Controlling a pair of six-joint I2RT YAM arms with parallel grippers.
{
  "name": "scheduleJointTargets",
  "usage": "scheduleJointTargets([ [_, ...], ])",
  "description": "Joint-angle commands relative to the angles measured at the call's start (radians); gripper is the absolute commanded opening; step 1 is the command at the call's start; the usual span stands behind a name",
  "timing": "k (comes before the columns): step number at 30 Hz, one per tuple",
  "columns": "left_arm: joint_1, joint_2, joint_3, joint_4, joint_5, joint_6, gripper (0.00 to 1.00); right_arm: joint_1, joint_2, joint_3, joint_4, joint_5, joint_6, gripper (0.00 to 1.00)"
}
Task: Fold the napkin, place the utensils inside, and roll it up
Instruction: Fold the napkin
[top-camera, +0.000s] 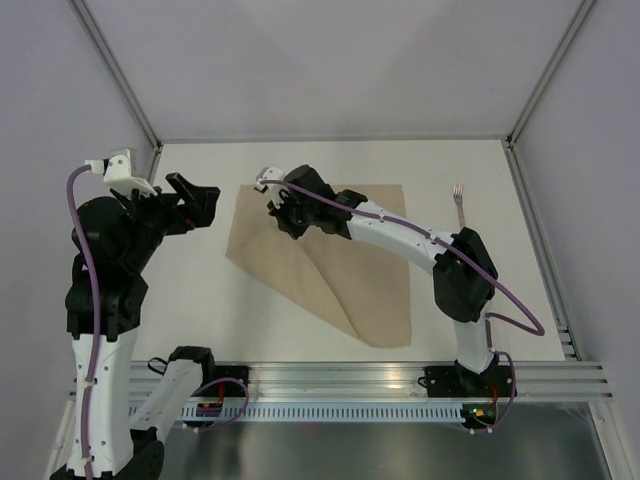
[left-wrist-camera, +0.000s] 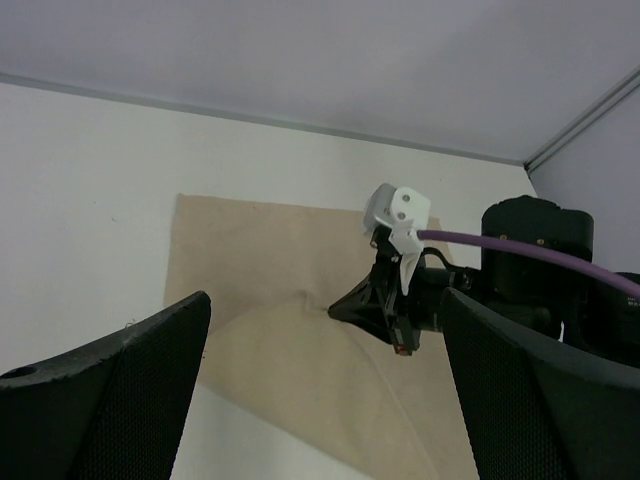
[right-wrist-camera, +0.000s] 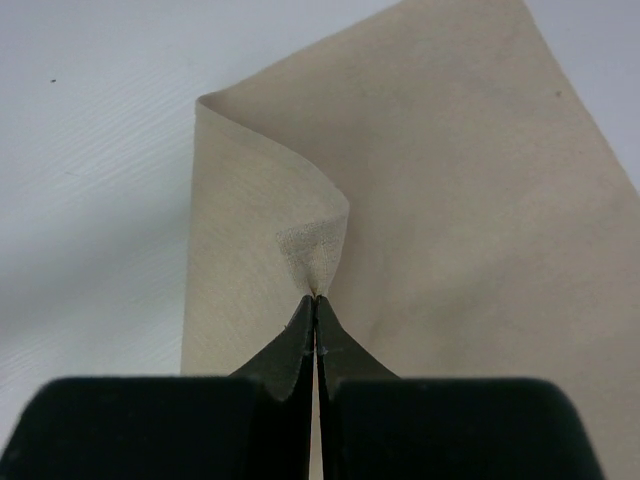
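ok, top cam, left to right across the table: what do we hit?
Open left gripper → napkin → fork. The right gripper is left out: it is shut on the napkin, over its left part.

The napkin (top-camera: 335, 275) is a plain beige-tan with no pattern, only faint creases; its raised fold shows the same tan, slightly darker at the tip. The fork (top-camera: 459, 203) is pale pink. The worktop (top-camera: 190, 290) is matte white. The left end effector (top-camera: 205, 203) and right end effector (right-wrist-camera: 316, 297) are black, and the left fingers (left-wrist-camera: 110, 400) carry a fine dotted mesh texture. The arms (top-camera: 395, 230) are white with black joints, each with a purple cable (left-wrist-camera: 500, 246). The rail (top-camera: 350, 372) is silver-grey, and the walls (top-camera: 300, 60) are pale grey.
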Motion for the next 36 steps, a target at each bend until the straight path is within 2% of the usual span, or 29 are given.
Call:
scheduleJointTargets([
  [1,0.004,0.011,-0.015,0.057,0.042,-0.015,1.0,-0.067,-0.053,-0.001,-0.023,0.03,-0.002,0.0],
  [13,0.004,0.047,-0.061,0.111,0.078,-0.009,1.0,-0.238,-0.085,-0.06,0.019,0.021,0.004,0.0],
  [36,0.004,0.077,-0.098,0.154,0.111,-0.031,1.0,-0.397,-0.171,-0.166,0.066,0.002,0.027,0.01],
])
